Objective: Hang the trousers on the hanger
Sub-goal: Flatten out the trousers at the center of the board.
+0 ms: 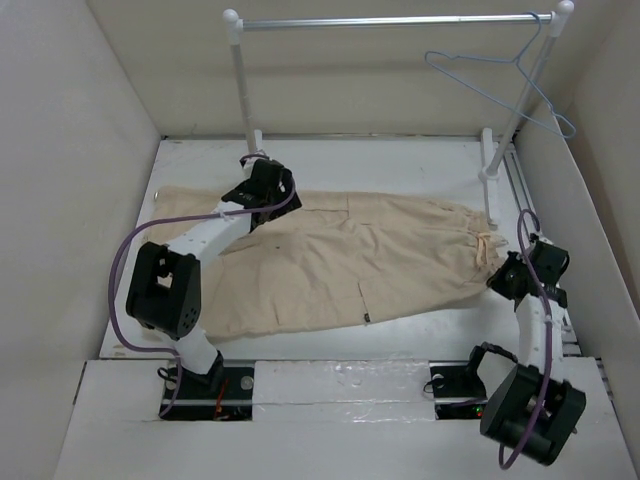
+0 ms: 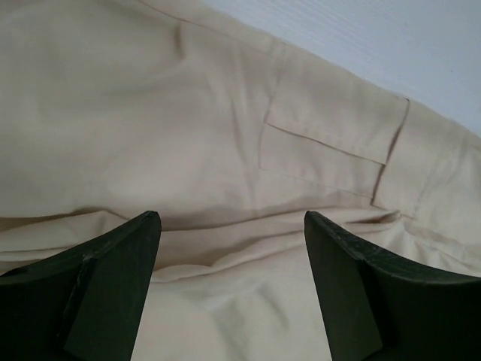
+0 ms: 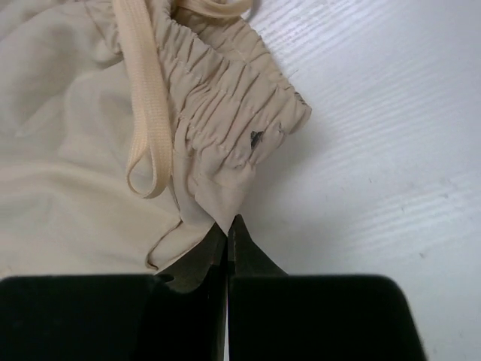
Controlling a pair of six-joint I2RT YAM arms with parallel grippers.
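right gripper [image 3: 227, 226] has its two fingers pressed tight together, and the corner of the elastic waistband [image 3: 225, 98] is drawn to a point right at the tips, so it looks pinched there. a flat drawstring [image 3: 143, 113] lies looped on the cloth just beside that gathered edge. left gripper [image 2: 231, 226] hangs low over the cloth with its jaws spread wide and nothing between them, just short of a pocket flap [image 2: 331, 124]. the trousers [image 1: 340, 260] lie spread flat across the white table [image 1: 400, 160], waistband toward the right arm and legs toward the left, with a small dark tag [image 1: 367, 318] at the near edge. the hanger [image 1: 512, 62] hangs by its hook from the right end of the rack [image 1: 390, 21] at the back, well apart from the trousers.
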